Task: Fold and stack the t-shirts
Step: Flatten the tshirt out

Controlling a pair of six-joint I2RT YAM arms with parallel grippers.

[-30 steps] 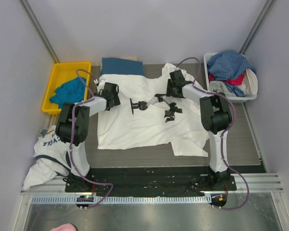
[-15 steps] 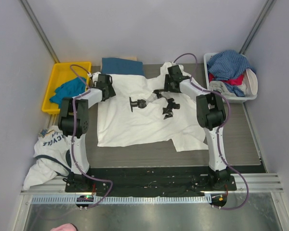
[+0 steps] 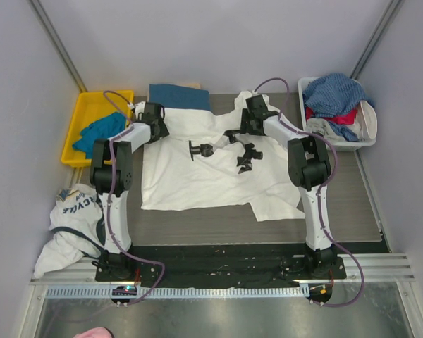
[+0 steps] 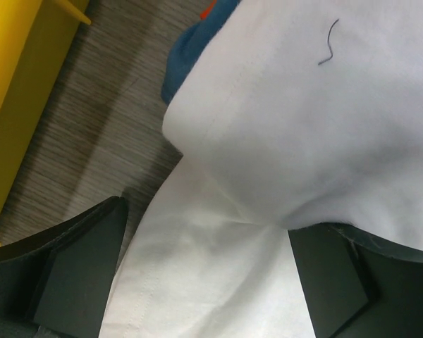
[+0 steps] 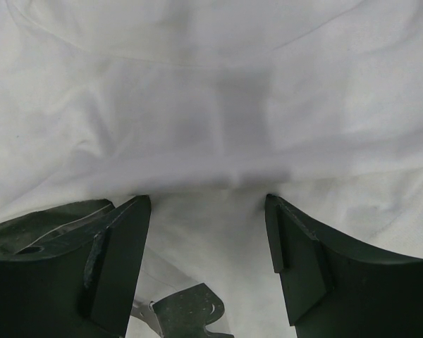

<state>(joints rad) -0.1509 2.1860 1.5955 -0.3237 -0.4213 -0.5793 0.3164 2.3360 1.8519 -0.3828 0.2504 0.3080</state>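
From above, the white t-shirt (image 3: 204, 165) lies spread face up across the table (image 3: 359, 204), black marks on its chest, wrinkled and not yet folded. Beyond its far edge sits the dark blue t-shirt (image 3: 179, 96), a neat rectangle that looks already folded, so I judge one garment done and this one barely begun. My left claw (image 3: 152, 121) is at the shirt's far left corner, my right claw (image 3: 256, 116) at the far right shoulder. A yellow bin (image 3: 84, 113) with a teal cloth (image 3: 99, 132) stands to the left, a white basket (image 3: 366, 137) of mixed clothes to the right, and another white garment (image 3: 67, 225) lies crumpled by my left base; more may be waiting.

Through my left wrist, my fingers (image 4: 77, 274) stand wide apart with a fold of white shirt between them, ungripped; a sliver of blue cloth peeks beyond the hem.

Through my right wrist, my fingers (image 5: 120, 260) are parted over bunched white fabric rising between them; nothing is pinched. Folding and stacking both remain.
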